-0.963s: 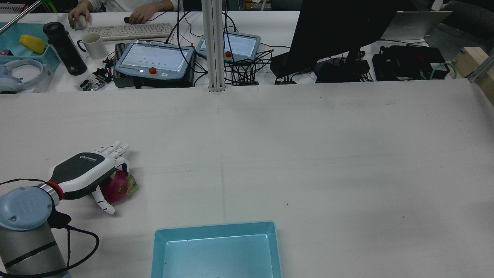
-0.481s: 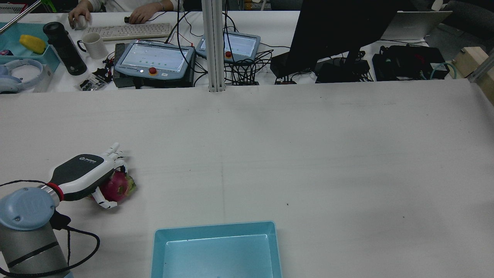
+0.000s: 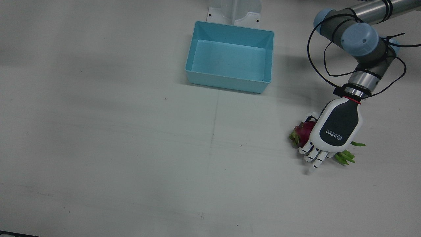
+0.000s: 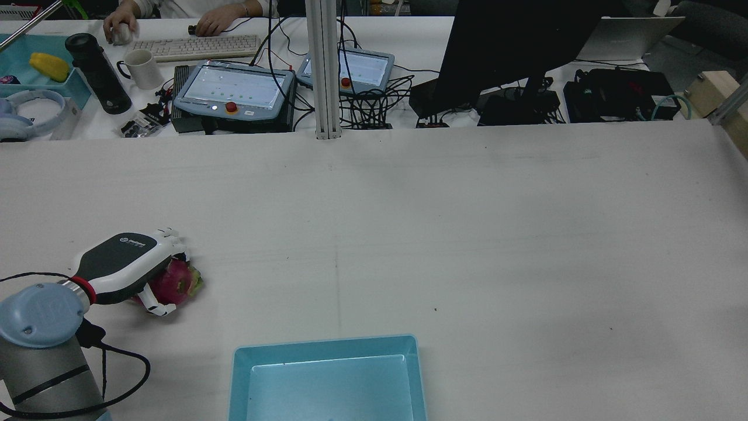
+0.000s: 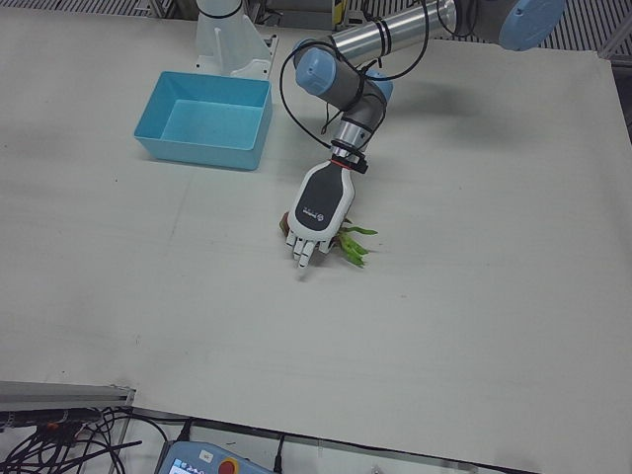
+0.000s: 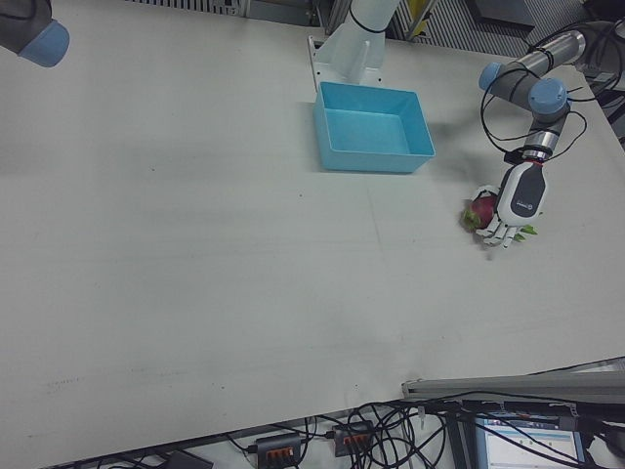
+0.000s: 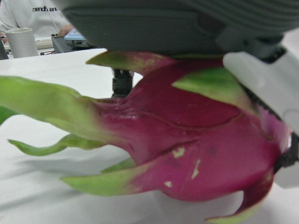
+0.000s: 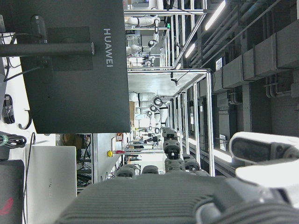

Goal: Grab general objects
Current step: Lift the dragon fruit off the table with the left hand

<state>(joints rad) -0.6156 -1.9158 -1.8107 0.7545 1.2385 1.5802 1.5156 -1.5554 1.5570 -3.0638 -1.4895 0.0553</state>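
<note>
Up close, the left hand view shows the dragon fruit (image 7: 196,154) filling the picture, pink skin and green leaf tips, lying on the white table (image 7: 37,186). The front view shows what that one cannot: the left hand (image 3: 335,131) lies palm down over the fruit (image 3: 304,130), fingers (image 3: 312,154) curled around it and touching it, well away from the blue bin (image 3: 230,84). The right hand (image 8: 187,196) points at a black monitor (image 8: 70,70), fingers held open, holding nothing.
</note>
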